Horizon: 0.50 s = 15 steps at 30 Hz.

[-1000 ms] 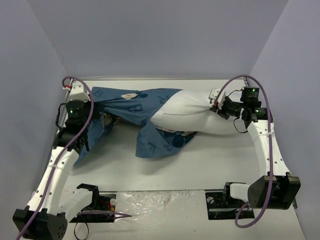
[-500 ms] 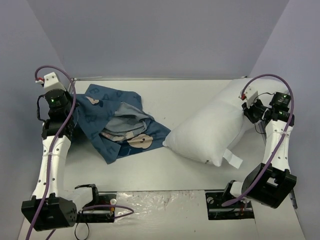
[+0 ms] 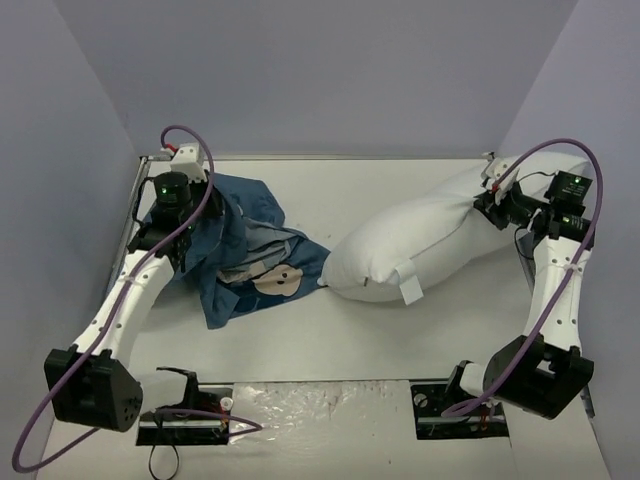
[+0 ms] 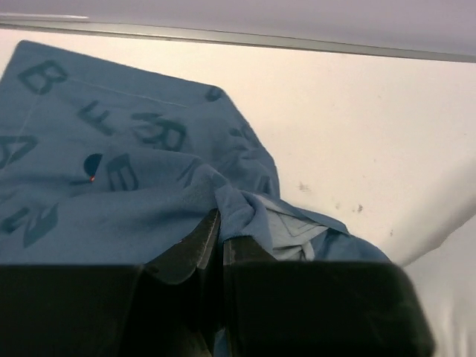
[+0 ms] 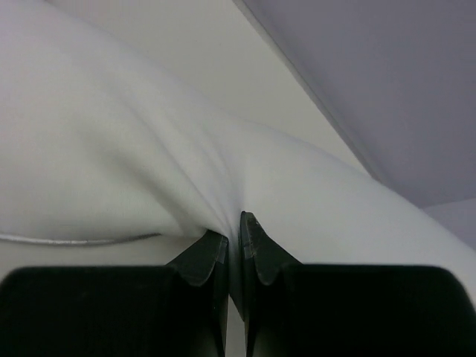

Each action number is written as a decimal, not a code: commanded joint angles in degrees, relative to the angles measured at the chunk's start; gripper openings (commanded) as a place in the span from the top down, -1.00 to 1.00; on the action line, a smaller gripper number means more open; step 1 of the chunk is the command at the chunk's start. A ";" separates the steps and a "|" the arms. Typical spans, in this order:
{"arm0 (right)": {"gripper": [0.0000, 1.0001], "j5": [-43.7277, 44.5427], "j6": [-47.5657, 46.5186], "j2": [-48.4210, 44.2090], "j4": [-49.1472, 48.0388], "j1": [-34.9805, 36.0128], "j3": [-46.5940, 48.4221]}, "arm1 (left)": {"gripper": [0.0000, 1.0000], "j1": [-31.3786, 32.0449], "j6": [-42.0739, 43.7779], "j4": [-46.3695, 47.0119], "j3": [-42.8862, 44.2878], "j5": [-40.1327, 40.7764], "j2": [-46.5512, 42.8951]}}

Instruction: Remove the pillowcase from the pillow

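Note:
The dark-blue pillowcase lies crumpled at the left of the table, apart from the pillow. Its printed letters show in the left wrist view. My left gripper is shut on a fold of the pillowcase. The plump white pillow lies bare at the right, with a small white tag at its near edge. My right gripper is shut on a pinch of the pillow's white fabric short of its far right end.
The white table is walled by grey panels on three sides. Both arm bases and their mounts stand at the near edge.
One second ago the pillowcase was still on the pillow's left end. Since then it has come off. The left gripper swung out left and came back over the cloth; the pillow shifted right.

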State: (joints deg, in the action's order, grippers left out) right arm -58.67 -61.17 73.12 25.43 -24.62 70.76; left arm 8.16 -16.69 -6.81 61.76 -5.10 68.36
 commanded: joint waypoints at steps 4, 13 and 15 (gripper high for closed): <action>1.00 -22.07 2.45 -3.42 -5.39 1.15 13.43 | 0.95 2.12 1.39 5.06 14.08 -4.83 6.78; 1.00 -12.14 -14.51 -7.83 8.82 2.20 2.20 | 0.95 8.27 -2.82 8.91 12.78 -5.62 19.44; 1.00 -4.56 -25.29 -7.03 17.78 5.88 -0.61 | 0.95 9.41 -3.09 9.53 11.99 -5.79 21.02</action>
State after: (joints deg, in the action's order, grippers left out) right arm -70.30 -68.79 65.10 32.01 -22.02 73.54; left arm 16.25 -17.98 -0.64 74.63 -9.47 88.36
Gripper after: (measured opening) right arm 0.038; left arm 0.028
